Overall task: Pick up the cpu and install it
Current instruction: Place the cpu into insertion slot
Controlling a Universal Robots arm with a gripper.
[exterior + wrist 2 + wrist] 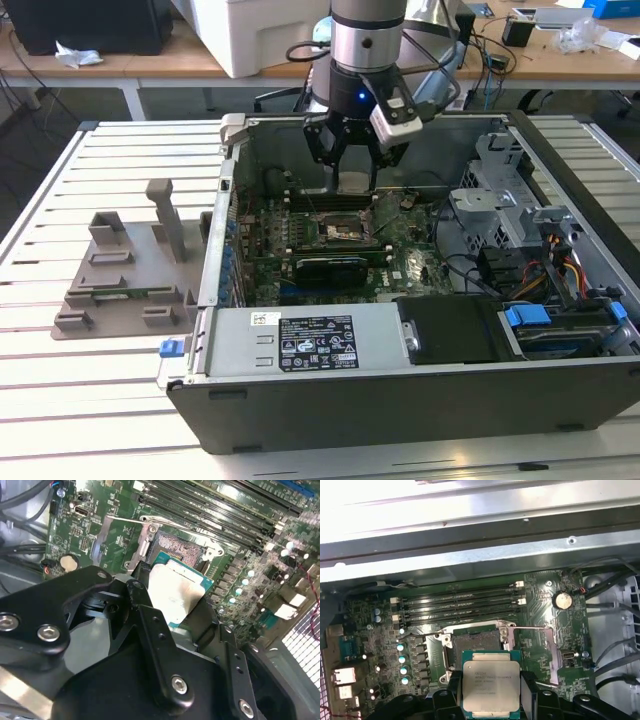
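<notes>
You see a silver-white lid on the cpu (491, 685), edged teal-green, in the black gripper (491, 700). The motherboard (545, 610) is dark green with black memory slots (460, 597). In the exterior view, the case (400, 400) is dark grey; at its 9 o'clock, the plastic tray (120, 290) is plain grey on a white slatted table (60, 400).

In claw (355, 165), cpu (491, 687) lid was matt silver metal, edge green; claw was matt black, screws (179, 684) shiny metal; below claw, motherboard (545, 611) was glossy green.
</notes>
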